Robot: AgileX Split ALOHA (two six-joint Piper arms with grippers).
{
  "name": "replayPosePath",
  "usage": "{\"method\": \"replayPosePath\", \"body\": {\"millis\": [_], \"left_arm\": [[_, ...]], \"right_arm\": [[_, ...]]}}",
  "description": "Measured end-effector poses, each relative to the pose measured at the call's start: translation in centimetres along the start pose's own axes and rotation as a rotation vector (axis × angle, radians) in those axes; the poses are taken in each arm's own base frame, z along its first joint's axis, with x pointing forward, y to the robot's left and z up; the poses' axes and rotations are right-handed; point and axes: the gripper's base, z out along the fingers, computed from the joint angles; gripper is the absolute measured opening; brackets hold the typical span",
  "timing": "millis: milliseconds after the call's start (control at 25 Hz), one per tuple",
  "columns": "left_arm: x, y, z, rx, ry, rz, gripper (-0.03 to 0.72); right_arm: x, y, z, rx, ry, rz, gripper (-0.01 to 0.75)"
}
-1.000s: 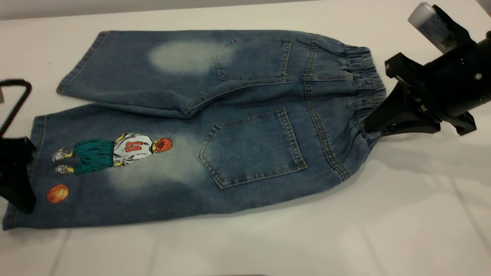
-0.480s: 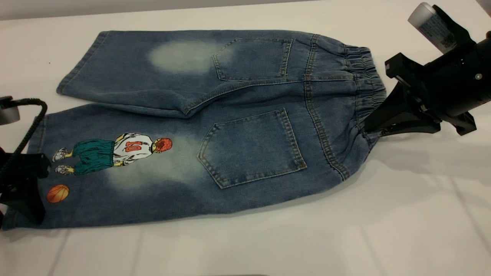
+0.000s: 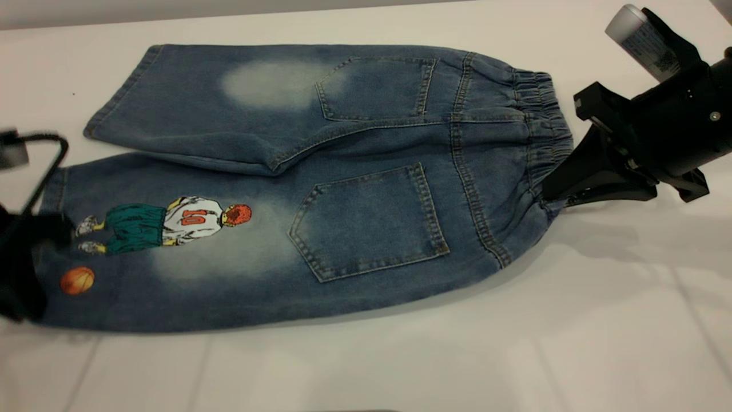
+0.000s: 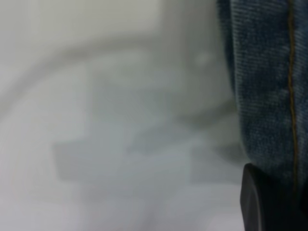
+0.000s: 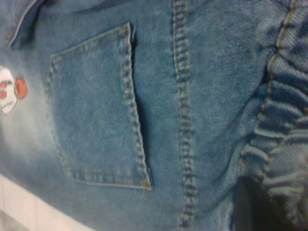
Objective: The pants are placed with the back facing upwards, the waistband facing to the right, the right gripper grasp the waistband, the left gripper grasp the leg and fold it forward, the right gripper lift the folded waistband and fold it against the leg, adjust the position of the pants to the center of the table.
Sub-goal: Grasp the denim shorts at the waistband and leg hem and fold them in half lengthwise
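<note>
The pants lie flat, back up, on the table, with the elastic waistband to the right. My right gripper is shut on the waistband's near corner. Its dark finger shows under the gathered denim. The leg with the player print points left. My left gripper sits over its hem at the table's left edge, shut on the leg. One black finger presses against the stitched hem. The hem's near corner is hidden behind it.
The plain leg lies behind the printed one, partly overlapping it. A black cable loops up from the left arm. Bare tabletop stretches in front of the pants and to the right, under the right arm.
My left gripper moved in over the printed leg's hem. The leg, print and near pocket have slid slightly left. The right gripper has held its place on the waistband.
</note>
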Motion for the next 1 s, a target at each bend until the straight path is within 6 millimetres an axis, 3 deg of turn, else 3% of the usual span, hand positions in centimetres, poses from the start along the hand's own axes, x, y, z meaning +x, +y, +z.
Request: {"method": "replayPosePath", "body": {"millis": [200, 240, 480, 600, 720, 1000], "left_arm": [[-3.0, -1.1, -4.7, 0.036, -0.144, 0.024, 0.048], [-6.1, -1.9, -10.0, 0.069, -0.33, 0.053, 0.048], [-8.6, -2.3, -12.2, 0.082, -0.458, 0.067, 0.048], [-9.4, -2.5, -12.7, 0.088, -0.538, 0.067, 0.048], [-10.0, -3.1, -12.4, 0.097, -0.597, 0.08, 0.048], [-11.8, -4.9, -7.4, 0.104, -0.687, 0.123, 0.048]], "right_arm": [[-1.0, 2.3, -2.4, -0.026, -0.069, -0.084, 0.039], [-3.0, 5.8, -5.8, -0.053, -0.175, -0.199, 0.039], [-6.8, 7.9, -7.2, -0.025, -0.229, -0.26, 0.039], [-8.5, 8.1, -7.3, -0.002, -0.258, -0.265, 0.039], [-9.8, 7.2, -5.8, 0.006, -0.245, -0.24, 0.039], [-12.6, 5.4, -2.8, 0.029, -0.238, -0.276, 0.039]]}}
